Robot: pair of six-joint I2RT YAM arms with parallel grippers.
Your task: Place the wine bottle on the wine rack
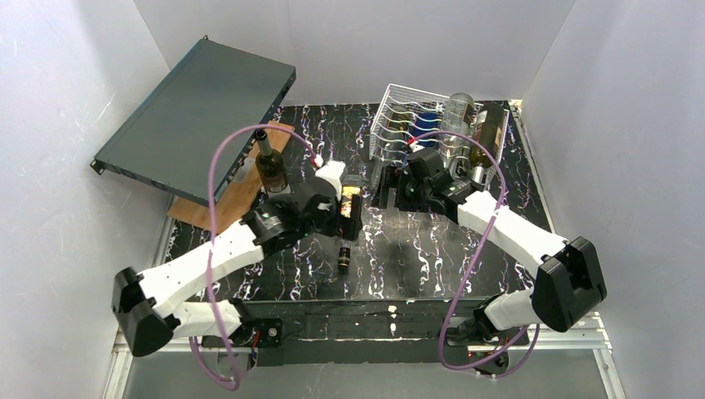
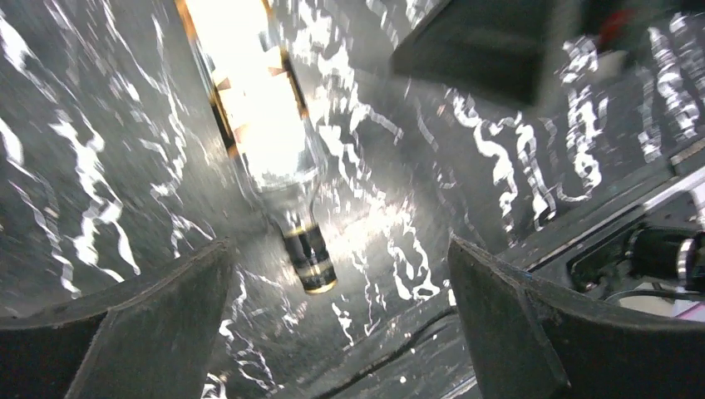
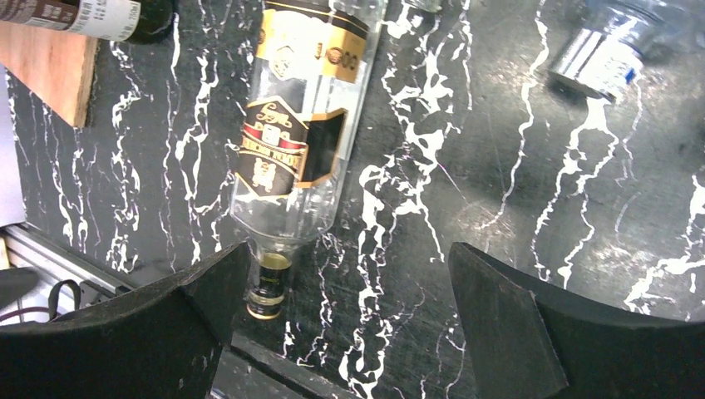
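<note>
Seen from above, a black marble-patterned tabletop with white veins carries a white wire wine rack with wavy rows at the far right. A clear glass bottle and a greenish bottle with a pale label rest on it. The clear glass wine bottle with a black and gold label lies on its side near the middle of the table, apart from the rack. A dark glass bottle stands next to a wooden board beside a tilted, flat dark-teal metal case.

In the left wrist view, which is blurred, the left gripper stands wide apart over the lying bottle's neck and grips nothing.

In the right wrist view, the right gripper is also spread wide and empty. The bottle's gold-ringed cap is just beside one finger.
</note>
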